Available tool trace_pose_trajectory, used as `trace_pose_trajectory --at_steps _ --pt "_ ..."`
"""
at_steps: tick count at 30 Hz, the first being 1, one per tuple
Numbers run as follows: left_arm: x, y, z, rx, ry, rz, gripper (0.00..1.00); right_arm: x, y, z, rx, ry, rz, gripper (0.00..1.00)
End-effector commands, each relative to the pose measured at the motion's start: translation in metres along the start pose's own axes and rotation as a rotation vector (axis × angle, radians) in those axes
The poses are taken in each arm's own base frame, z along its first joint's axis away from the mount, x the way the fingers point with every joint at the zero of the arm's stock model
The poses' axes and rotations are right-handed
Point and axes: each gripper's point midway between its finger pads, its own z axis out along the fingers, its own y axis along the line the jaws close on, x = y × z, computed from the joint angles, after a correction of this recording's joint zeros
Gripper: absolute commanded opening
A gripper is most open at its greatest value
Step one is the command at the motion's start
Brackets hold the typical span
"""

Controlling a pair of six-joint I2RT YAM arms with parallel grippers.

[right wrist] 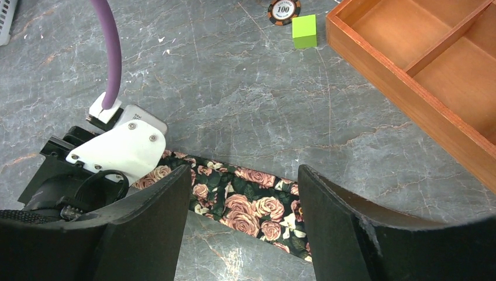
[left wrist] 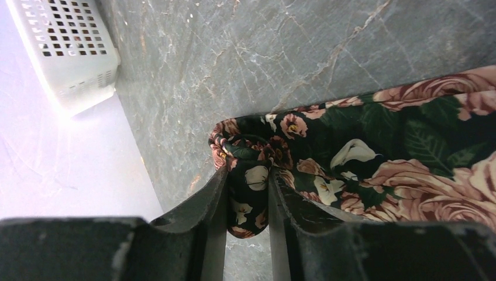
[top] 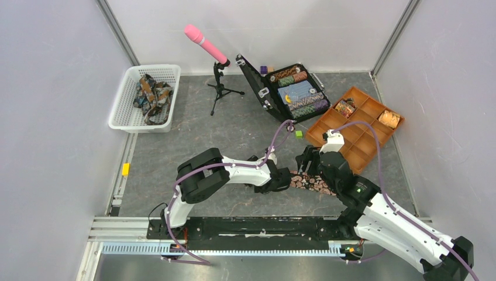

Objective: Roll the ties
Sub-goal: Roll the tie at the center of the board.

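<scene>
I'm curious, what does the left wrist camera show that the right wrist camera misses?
Only the left wrist view: the tie with its bunched end pinched in the left gripper. Only the right wrist view: a poker chip, a green block, a wooden tray, a purple cable and the open right gripper above the tie. Both: a white basket corner, and the floral tie on the grey table.

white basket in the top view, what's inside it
A crumpled heap of patterned ties lies in the white basket. How many there are, and anything beneath the heap, is covered.
</scene>
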Motion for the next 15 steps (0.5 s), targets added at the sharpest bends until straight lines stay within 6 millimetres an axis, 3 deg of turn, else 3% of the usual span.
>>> trace_pose_trajectory --at_steps 1,15 --pt "-0.013 -0.017 -0.009 0.090 -0.019 -0.103 0.34 -0.023 0.009 -0.004 -0.017 -0.055 0.018 0.73" --pt "-0.024 -0.029 -0.020 0.211 -0.037 -0.135 0.40 -0.020 0.010 -0.004 -0.025 -0.046 0.025 0.74"
